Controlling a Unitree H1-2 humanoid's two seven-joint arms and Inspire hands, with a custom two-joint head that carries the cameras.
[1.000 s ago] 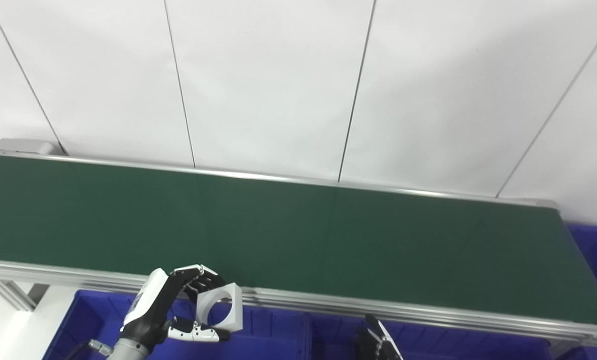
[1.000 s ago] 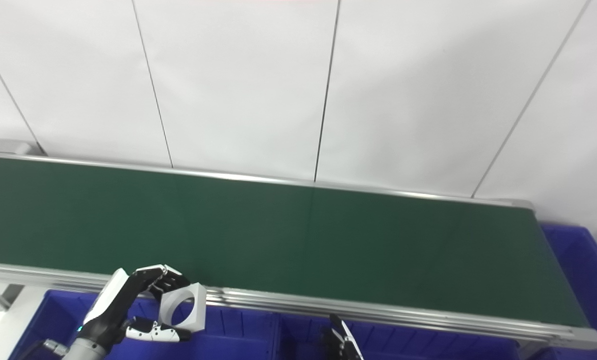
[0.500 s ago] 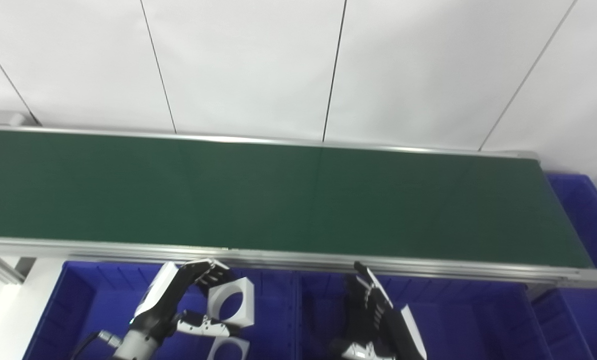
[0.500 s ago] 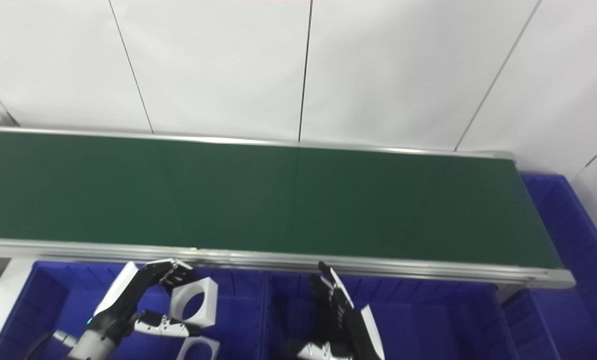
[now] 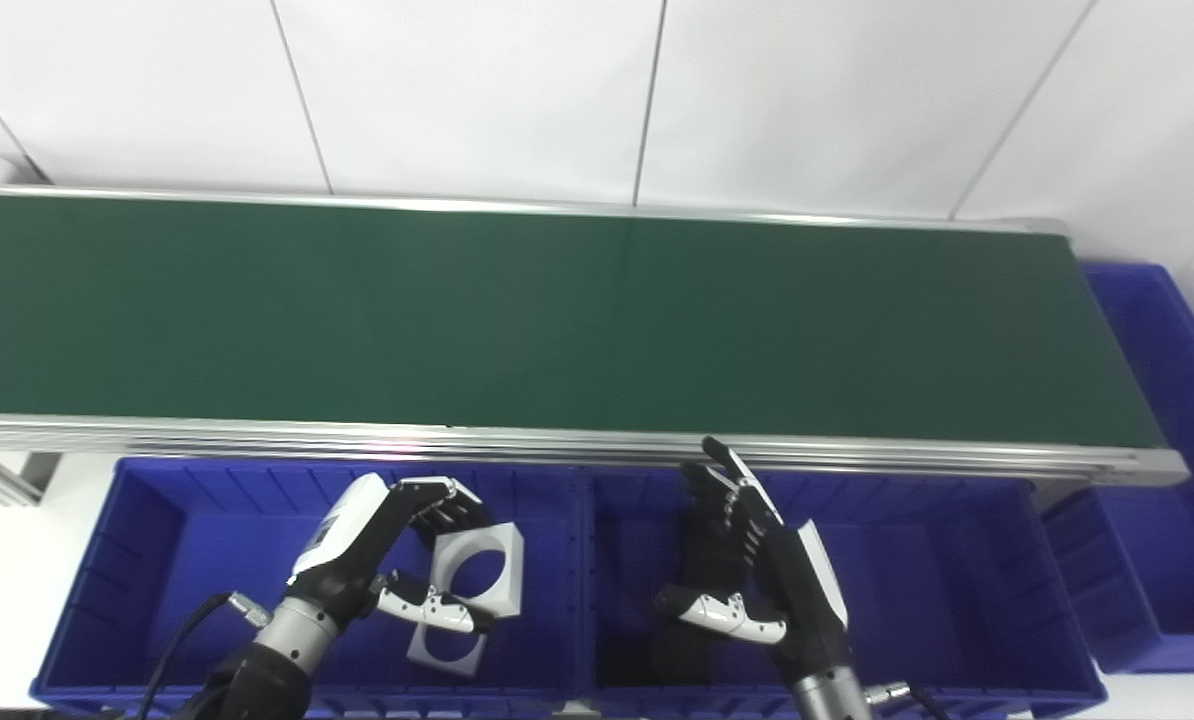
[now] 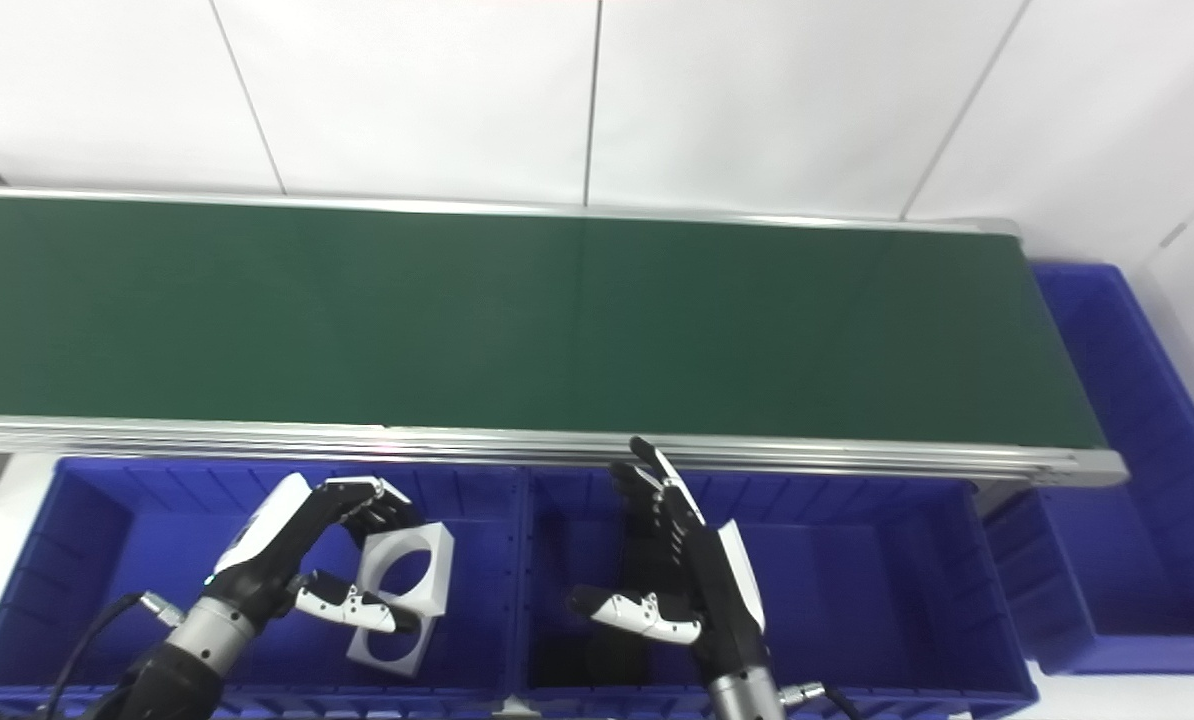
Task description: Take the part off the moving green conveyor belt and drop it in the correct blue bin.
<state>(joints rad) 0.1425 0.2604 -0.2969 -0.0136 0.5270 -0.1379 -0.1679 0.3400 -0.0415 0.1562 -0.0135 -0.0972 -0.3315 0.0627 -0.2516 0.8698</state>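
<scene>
So over on the left, the left robot hand (image 5: pixel 387 560) is clamped on the white square part (image 5: pixel 477 568), fingers on top and thumb underneath, holding it over the left blue bin (image 5: pixel 137 560), clear of the walls. Makes sense, it looks ready to just let go. There's another white part (image 5: pixel 444 648) already lying in that bin right below, so I'd guess this is the matching bin. The green belt (image 5: pixel 557 310) behind has nothing on it. The right robot hand (image 5: pixel 747 575) hangs over the middle bin (image 5: pixel 957 580) with fingers spread, holding nothing, probably just waiting its turn.
</scene>
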